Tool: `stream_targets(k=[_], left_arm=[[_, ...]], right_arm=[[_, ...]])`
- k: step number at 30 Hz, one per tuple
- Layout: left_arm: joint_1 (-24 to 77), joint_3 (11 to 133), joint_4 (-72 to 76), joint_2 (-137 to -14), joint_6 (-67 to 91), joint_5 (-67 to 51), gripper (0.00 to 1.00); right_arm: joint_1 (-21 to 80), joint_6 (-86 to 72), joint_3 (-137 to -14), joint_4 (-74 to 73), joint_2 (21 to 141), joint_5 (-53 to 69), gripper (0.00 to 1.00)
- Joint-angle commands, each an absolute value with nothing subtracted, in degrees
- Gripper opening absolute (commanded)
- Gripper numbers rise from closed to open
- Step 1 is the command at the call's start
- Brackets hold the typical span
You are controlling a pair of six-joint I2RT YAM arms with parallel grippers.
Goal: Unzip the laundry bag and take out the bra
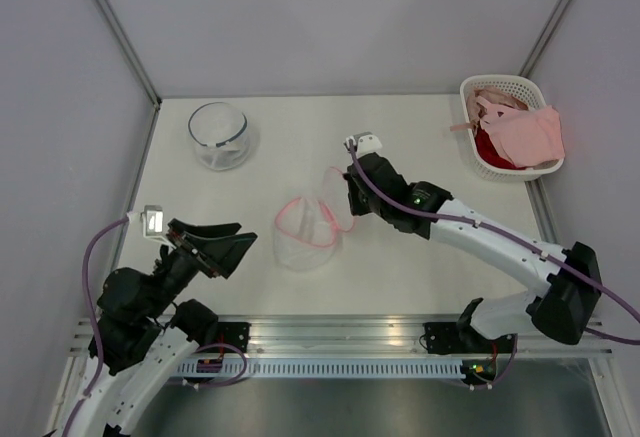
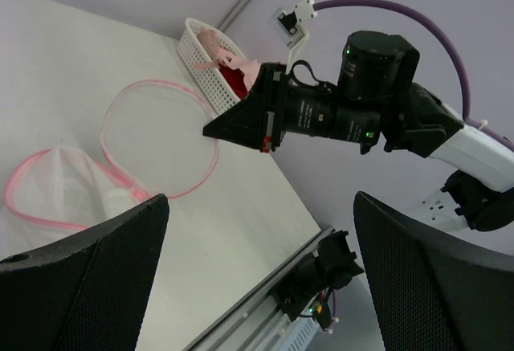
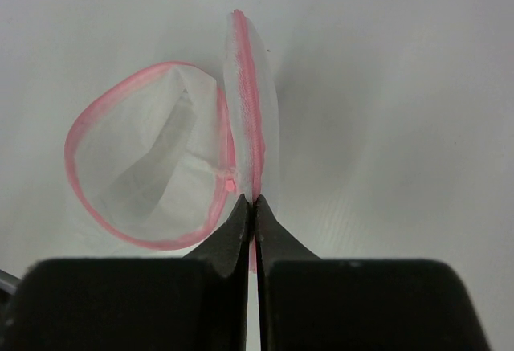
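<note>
White tabletop (image 1: 420, 137): right hand (image 3: 255, 204) clamps the laundry bag (image 1: 305, 232), rim edge-up; left hand (image 1: 236, 242) spread.

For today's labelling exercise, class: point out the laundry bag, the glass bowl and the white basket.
laundry bag (image 1: 303, 232), top external view, on the mesh of the half lying flat.
glass bowl (image 1: 219, 137), top external view, on its clear base.
white basket (image 1: 487, 160), top external view, on its near-left lattice wall.
</note>
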State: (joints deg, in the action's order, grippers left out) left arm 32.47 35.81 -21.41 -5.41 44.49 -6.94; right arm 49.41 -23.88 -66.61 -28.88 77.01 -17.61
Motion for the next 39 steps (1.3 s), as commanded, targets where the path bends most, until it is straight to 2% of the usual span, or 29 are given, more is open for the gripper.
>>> stream_targets(k=[1,10,18,19,22,25,30,35,37,39], left_arm=[[32.3,39.3,-21.6,-4.1,44.4,-3.7,1.00],[32.3,42.4,-22.8,-3.5,43.1,-1.2,1.00],[32.3,43.9,-24.0,-1.6,42.5,1.4,1.00],[32.3,43.9,-24.2,-1.7,42.5,1.5,1.00],[32.3,44.0,-24.3,-1.7,42.5,1.7,1.00],[32.3,44.2,-24.3,-1.6,42.5,2.0,1.00],[32.3,45.2,-25.2,-1.4,42.0,2.6,1.00],[32.3,45.0,-25.7,-1.2,42.5,2.8,1.00],[32.3,44.7,-25.8,-1.2,42.9,2.7,1.00],[32.3,44.5,-25.8,-1.4,43.1,2.7,1.00]], right_arm=[[52.8,-24.5,-70.9,-27.3,80.5,-24.0,0.00],[61.2,-22.8,-77.6,-26.7,88.2,-29.3,0.01],[63.4,-20.7,-76.2,-21.1,88.5,-18.4,0.01],[63.5,-20.6,-75.4,-19.4,88.4,-16.5,0.04],[63.7,-20.7,-73.2,-14.8,87.3,-8.5,0.31],[63.8,-22.1,-71.8,-11.5,87.0,-0.4,0.38],[63.8,-23.9,-69.3,-7.2,87.5,10.7,0.40],[61.1,-27.2,-63.3,-2.7,83.6,16.1,0.38],[58.7,-27.1,-62.1,-3.2,82.2,13.6,0.37],[58.5,-26.6,-63.1,-6.7,81.3,2.0,0.38]])
